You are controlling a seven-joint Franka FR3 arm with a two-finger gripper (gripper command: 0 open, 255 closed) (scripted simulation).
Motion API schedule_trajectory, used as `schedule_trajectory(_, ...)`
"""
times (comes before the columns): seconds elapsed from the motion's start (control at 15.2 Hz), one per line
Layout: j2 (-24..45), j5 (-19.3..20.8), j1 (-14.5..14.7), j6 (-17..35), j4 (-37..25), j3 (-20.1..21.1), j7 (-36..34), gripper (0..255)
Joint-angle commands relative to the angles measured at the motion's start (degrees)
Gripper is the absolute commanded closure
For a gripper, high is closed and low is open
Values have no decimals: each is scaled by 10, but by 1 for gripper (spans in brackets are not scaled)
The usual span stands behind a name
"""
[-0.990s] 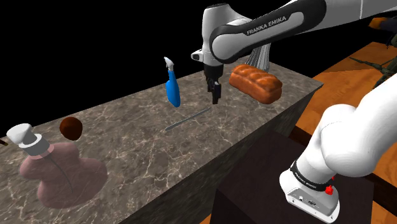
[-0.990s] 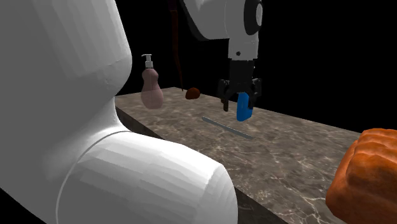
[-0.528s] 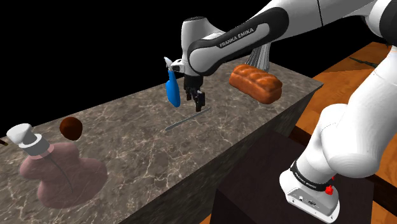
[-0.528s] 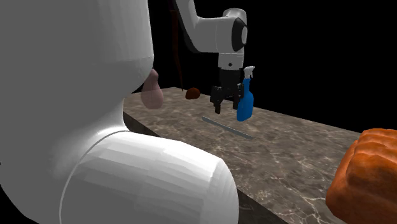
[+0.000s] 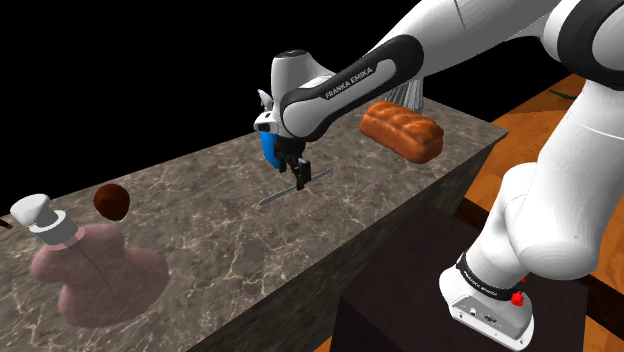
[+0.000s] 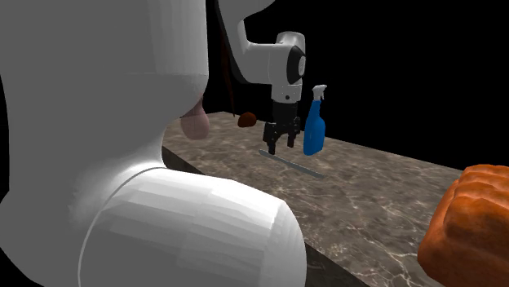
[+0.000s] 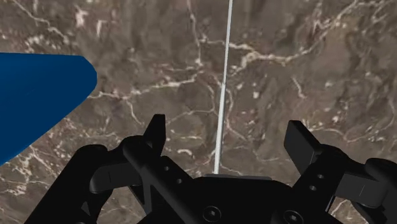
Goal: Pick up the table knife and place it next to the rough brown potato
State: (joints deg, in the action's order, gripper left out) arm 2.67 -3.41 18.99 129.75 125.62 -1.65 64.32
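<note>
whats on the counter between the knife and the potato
Nothing: in the shoulder view the marble counter lies bare between the table knife and the brown potato.

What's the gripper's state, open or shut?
Open: the gripper has its fingers apart in the wrist view, the table knife lying between them, untouched.

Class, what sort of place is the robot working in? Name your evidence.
Probably a kitchen: a brown marbled counter carries a loaf of bread, a table knife and a pink soap dispenser.
</note>
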Motion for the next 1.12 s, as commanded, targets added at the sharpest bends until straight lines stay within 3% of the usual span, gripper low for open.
schedule_trajectory(0.0,9,-1,0,15,6,0,2,0)
schedule_trajectory(0.59,16,-2,0,27,10,0,3,0)
schedule_trajectory(0.66,16,-2,0,27,10,0,3,255)
schedule_trajectory(1.06,16,-2,0,27,10,0,3,255)
